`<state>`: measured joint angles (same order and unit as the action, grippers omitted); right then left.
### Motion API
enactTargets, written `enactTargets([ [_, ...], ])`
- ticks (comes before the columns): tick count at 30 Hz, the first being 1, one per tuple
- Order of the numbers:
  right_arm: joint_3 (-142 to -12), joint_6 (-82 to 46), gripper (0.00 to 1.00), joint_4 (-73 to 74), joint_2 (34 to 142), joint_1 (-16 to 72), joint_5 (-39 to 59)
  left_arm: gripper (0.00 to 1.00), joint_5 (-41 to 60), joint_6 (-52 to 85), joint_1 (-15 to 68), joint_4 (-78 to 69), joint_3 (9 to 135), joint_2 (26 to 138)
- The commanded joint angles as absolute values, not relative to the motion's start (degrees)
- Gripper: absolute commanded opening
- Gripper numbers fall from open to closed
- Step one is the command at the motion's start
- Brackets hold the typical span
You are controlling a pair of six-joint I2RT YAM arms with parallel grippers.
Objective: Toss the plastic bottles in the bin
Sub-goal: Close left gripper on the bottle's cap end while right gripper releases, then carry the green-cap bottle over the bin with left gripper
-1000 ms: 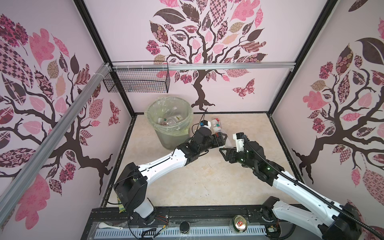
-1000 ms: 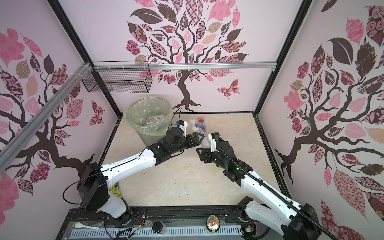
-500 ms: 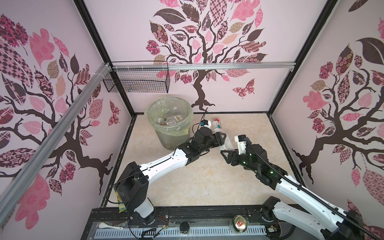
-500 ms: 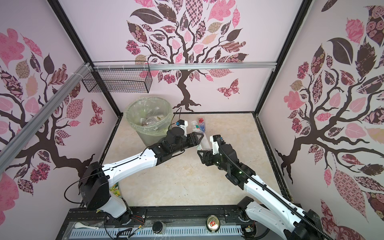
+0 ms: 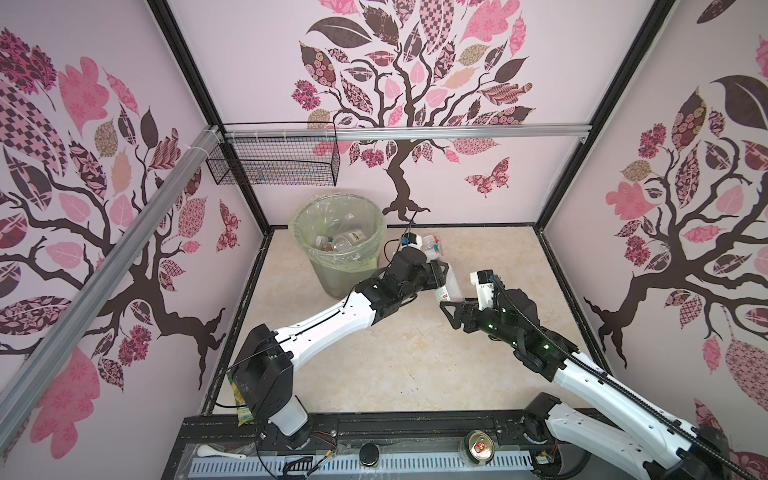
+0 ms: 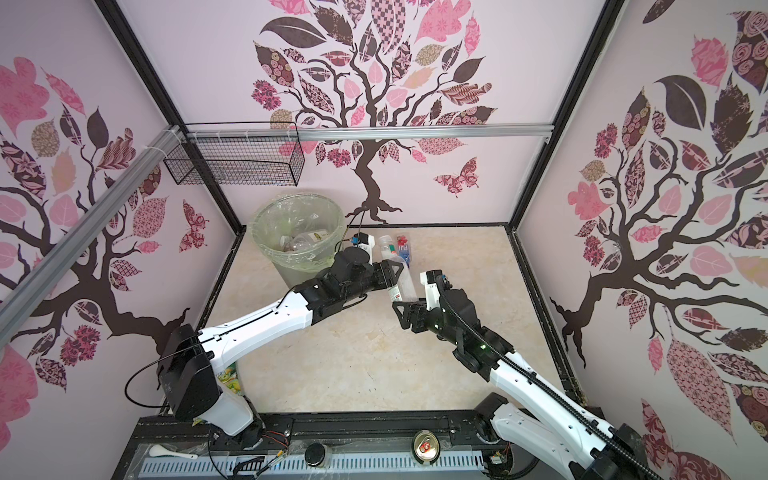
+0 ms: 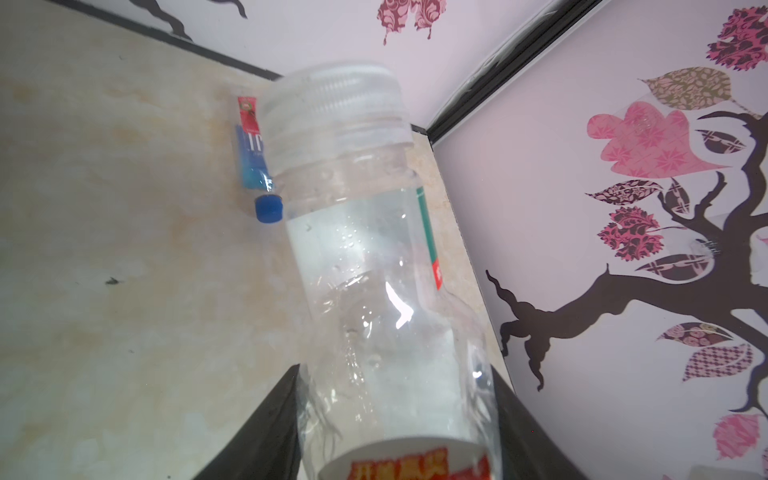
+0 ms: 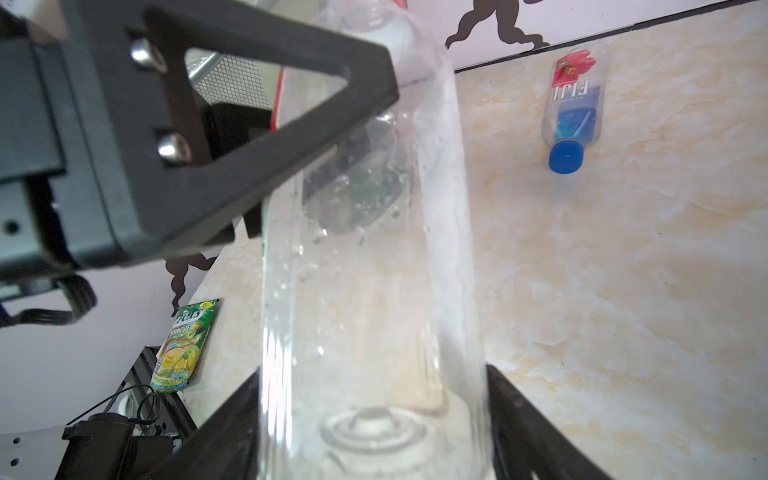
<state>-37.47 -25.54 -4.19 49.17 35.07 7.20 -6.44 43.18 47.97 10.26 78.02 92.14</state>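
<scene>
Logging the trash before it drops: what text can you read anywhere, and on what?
"FIJI": on the blue-capped bottle lying flat.
Red Chinese characters on the clear bottle: on its label, cut off at the picture's edge, not readable.
Green sachet: its print is too blurred to read for sure.

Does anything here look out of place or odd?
Yes: a green drink sachet lies at the table edge, by the left arm's base. It looks stray, a lone packet off to the side. Nothing seems spilled.
</scene>
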Motion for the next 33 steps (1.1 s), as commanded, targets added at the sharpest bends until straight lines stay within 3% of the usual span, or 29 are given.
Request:
enactTargets([
  [1,-41.88,-22.68,0.89,-6.49,47.61,35.23,5.31,0.56,-10.72,35.81,47.49,16.75,83.61,90.79],
  [4,-44.43,-21.26,0.99,-8.23,47.63,35.22,4.07,0.58,-13.89,32.04,47.35,21.14,87.69,90.29],
  [17,-59.23,-19.77,1.0,-11.82,52.22,35.2,5.89,0.58,-22.91,18.44,42.23,31.59,104.24,88.08],
  [27,-70.6,-21.4,1.0,-12.22,60.08,35.23,10.65,0.59,-34.29,-1.22,39.06,24.58,114.17,84.19],
  [33,-70.47,-22.58,1.0,-11.05,60.99,35.24,12.08,0.59,-37.13,-12.14,39.04,10.85,116.19,79.61],
])
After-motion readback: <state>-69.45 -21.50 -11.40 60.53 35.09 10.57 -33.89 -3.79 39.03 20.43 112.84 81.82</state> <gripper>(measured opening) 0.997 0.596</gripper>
